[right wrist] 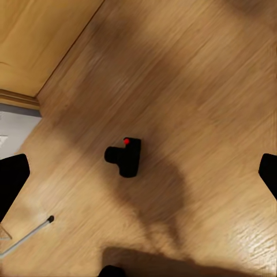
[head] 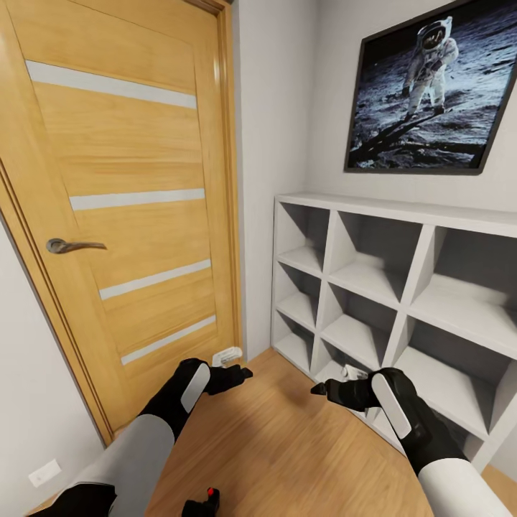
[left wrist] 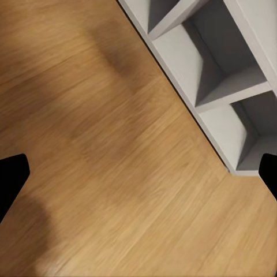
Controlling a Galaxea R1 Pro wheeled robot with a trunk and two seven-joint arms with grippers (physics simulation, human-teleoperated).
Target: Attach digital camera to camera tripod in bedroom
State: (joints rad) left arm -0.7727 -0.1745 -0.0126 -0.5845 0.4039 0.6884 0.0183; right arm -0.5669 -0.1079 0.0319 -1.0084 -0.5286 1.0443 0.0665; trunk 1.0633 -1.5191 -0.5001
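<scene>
Black digital camera [right wrist: 124, 156] with red dot, lying on wood floor [head: 287, 445], at head view's bottom edge between both arms, near a closed wooden door [head: 122, 201]. Left gripper [head: 240, 373] and right gripper [head: 319, 388] hovering above floor, jaws spread, holding nothing. White cubby shelf [head: 402, 287] beside right gripper. Slim silver leg, black-tipped [right wrist: 29, 234], near camera.

The small black boxy digital camera [right wrist: 125, 156] with 1 red dot near its top lies on the light wood plank floor [right wrist: 202, 86], free of any claw. From the head view it sits at the bottom edge [head: 203, 502], partly cut off. A thin silver tripod leg with a black foot [right wrist: 29, 235] lies on the floor near it, apart from it.
</scene>
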